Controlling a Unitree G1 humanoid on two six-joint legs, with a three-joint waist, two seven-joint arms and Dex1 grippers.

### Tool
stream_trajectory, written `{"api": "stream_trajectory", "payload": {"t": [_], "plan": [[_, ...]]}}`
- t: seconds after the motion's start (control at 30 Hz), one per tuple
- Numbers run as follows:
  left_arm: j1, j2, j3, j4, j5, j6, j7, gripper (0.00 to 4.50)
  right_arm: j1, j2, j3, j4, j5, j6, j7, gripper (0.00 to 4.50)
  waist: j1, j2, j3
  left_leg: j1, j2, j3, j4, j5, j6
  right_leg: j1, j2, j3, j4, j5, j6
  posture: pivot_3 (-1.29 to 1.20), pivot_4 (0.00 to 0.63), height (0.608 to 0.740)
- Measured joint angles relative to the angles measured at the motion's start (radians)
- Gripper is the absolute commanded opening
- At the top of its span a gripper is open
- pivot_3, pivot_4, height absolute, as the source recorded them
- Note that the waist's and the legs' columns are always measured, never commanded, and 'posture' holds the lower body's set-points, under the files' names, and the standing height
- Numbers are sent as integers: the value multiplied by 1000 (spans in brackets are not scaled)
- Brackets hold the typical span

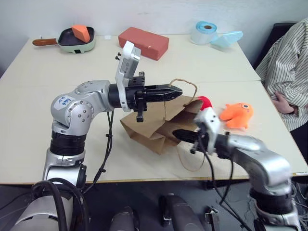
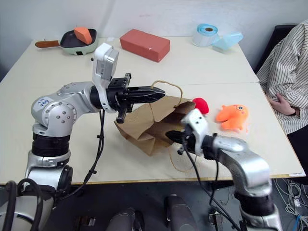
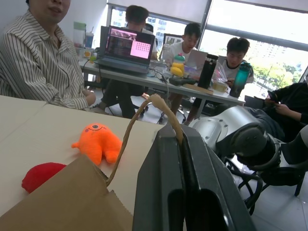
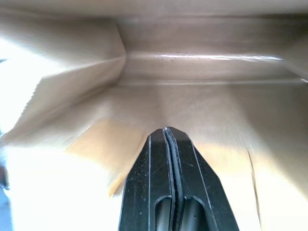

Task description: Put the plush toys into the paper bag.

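The left gripper is pinching the cord handle of the brown kraft paper bag, lifting its mouth near the table's middle. The right gripper, fingers pressed together and empty, is pointing into the bag. Bag-opening step; next, fetching the red round plush or orange octopus plush lying beside it.

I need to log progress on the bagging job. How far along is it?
Done: nothing is bagged; the red toy and the orange toy lie on the table beside the bag. In hand: the left claw is shut on the bag's cord handle, holding it up; the right claw, shut and empty, points into the bag's mouth. Left: both toys.
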State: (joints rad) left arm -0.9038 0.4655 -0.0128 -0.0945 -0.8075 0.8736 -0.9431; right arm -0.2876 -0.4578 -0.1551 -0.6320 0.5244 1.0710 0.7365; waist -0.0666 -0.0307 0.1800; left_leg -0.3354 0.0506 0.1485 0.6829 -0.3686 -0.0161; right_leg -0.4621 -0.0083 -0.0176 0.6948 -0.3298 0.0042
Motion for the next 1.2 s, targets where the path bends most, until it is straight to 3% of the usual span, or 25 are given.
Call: {"api": "stream_trajectory", "payload": {"t": [0.13,0.23,0.33,0.47,0.5,0.63,0.73,0.83,1.07,1.13,1.2], "plan": [[6,9,-7,-13,2,0,-15,0,21,-3,-350,-54,172,171,-82,908,12,0,0,0,-1,-1,0,0,0,1,0,0,-1,0,0,0,150,740],[11,15,-7,-14,6,0,-17,0,-29,-27,-567,85,134,220,-228,1942,13,0,0,0,-2,-1,0,0,1,1,-1,1,-2,0,0,0,150,740],[11,12,-8,-15,7,0,-17,0,-65,-30,-590,234,63,189,-342,2969,9,0,0,1,-1,-1,-1,0,0,0,1,2,-1,0,0,0,150,740],[10,10,-11,-16,10,0,-17,0,-141,-9,-516,446,-31,67,-443,4328,-1,2,1,2,-3,-1,-1,1,0,0,2,6,1,0,0,0,150,740],[10,11,-12,-16,11,0,-18,0,-164,1,-489,495,-49,31,-463,4477,-3,2,1,2,-2,-1,-1,1,-1,0,2,6,1,0,0,0,150,740],[10,9,-12,-16,14,0,-17,0,-241,22,-416,685,-99,-94,-496,4477,-8,3,2,1,-3,-1,-1,1,-1,-1,2,6,1,0,0,0,150,740],[10,9,-12,-17,15,0,-14,0,-272,22,-398,807,-107,-176,-495,3820,-8,3,2,1,-2,-1,-1,1,-1,-1,2,6,1,0,0,0,150,740],[10,9,-12,-17,15,0,-11,0,-280,24,-401,840,-85,-210,-487,2827,-8,3,2,1,-2,-1,-1,1,0,0,2,6,1,0,0,0,150,740],[9,13,-8,-18,17,0,-8,0,-122,-23,-436,634,59,-151,-406,603,0,5,3,0,-2,-2,-2,1,-1,-1,2,6,0,0,0,0,150,740],[9,17,-6,-16,20,0,-9,0,-52,-71,-481,499,181,-84,-337,252,6,6,3,1,-2,-2,-2,1,-1,-1,2,6,0,0,0,0,150,740],[8,17,-7,-15,24,-1,-12,0,-29,-97,-539,369,360,-7,-300,205,5,6,3,2,-2,-2,-2,1,-1,-1,3,6,1,0,0,0,150,740]]}}
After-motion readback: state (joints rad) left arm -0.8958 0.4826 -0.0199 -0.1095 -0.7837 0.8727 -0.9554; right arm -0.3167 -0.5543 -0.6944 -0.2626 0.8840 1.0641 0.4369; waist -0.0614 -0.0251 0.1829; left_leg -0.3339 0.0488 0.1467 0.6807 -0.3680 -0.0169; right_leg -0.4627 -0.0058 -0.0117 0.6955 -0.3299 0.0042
